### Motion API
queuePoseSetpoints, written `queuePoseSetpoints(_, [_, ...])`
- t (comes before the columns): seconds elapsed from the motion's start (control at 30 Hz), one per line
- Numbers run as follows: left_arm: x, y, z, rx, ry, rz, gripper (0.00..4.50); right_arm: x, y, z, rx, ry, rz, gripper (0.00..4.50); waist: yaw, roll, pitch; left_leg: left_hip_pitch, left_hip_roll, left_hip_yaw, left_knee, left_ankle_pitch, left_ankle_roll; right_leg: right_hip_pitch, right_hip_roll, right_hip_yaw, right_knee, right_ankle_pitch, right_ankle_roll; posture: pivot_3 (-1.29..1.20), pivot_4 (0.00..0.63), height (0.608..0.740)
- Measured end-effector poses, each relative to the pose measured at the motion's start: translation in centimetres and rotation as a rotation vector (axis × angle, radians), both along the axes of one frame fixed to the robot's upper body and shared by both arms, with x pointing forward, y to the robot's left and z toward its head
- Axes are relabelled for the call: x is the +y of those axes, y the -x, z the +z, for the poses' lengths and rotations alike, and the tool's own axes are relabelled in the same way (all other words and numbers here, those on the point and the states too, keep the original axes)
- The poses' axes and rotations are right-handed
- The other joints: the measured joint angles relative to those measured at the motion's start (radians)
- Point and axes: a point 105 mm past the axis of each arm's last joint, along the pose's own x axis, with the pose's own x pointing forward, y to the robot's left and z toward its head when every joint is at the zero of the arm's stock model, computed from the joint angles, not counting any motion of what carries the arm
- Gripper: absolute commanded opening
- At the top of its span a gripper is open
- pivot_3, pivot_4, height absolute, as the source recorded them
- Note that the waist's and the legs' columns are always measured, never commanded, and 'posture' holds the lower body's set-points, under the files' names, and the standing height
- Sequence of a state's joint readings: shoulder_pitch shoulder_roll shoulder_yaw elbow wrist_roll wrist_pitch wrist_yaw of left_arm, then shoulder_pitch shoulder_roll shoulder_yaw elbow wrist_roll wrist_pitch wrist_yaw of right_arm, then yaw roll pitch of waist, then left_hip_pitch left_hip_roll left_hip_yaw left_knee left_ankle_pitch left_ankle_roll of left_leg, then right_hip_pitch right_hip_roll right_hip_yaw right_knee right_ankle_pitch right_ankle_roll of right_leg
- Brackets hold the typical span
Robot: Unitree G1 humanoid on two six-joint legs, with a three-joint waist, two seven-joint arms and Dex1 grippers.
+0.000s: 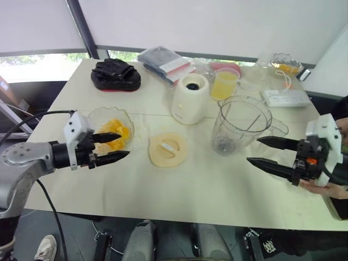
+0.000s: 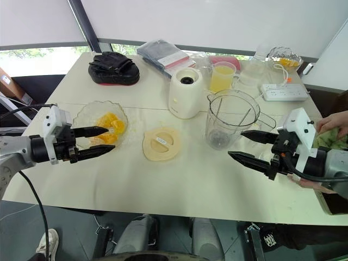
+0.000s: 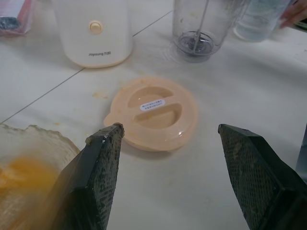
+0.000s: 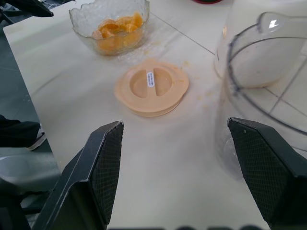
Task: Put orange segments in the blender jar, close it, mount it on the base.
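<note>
- Left tool (image 1: 124,145), fingers apart and empty, hovers at the near rim of the glass bowl (image 1: 95,117). Right tool (image 1: 253,150), also apart and empty, sits just beside the blender jar (image 1: 242,122).
- Orange segments (image 1: 115,130) lie heaped in the bowl. The jar stands upright on the table (image 1: 206,190), its lid (image 1: 168,149) lying flat between bowl and jar.
- Judgement: segments are soft, wet and slippery; pinch one lightly across its middle.

Orange segments (image 1: 114,132) sit in a glass bowl (image 1: 95,115). The clear blender jar (image 1: 241,124) stands upright, uncovered. Its peach lid (image 1: 168,149) lies flat between them, and the cream base (image 1: 191,98) stands just behind.
</note>
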State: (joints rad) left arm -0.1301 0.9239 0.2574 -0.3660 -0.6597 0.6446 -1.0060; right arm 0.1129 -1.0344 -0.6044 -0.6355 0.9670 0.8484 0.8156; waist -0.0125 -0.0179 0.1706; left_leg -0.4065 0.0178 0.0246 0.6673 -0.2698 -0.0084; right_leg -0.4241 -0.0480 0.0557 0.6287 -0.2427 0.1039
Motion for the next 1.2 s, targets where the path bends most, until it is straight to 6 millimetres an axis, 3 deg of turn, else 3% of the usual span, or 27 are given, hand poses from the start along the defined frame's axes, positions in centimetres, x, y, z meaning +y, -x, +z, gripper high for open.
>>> queuePoseSetpoints(1.0, [-0.1,-0.6,0.5,-0.011,0.004,0.022,3.29,0.8,-0.5,0.2,-0.021,-0.003,0.009,3.62,0.0,0.0,0.0,0.0,0.0,0.0,0.0,0.0,0.0,0.0,0.0,0.0,0.0,0.0,0.0,0.0,0.15,0.74])
queuePoseSetpoints(1.2, [1.9,-2.6,0.7,0.012,0.005,0.139,3.29,1.1,-0.7,-0.1,-0.019,-0.03,0.009,3.62,0.0,0.0,0.0,0.0,-0.001,0.0,0.0,0.0,0.0,0.0,0.001,0.0,0.0,0.0,0.0,0.0,0.15,0.74])
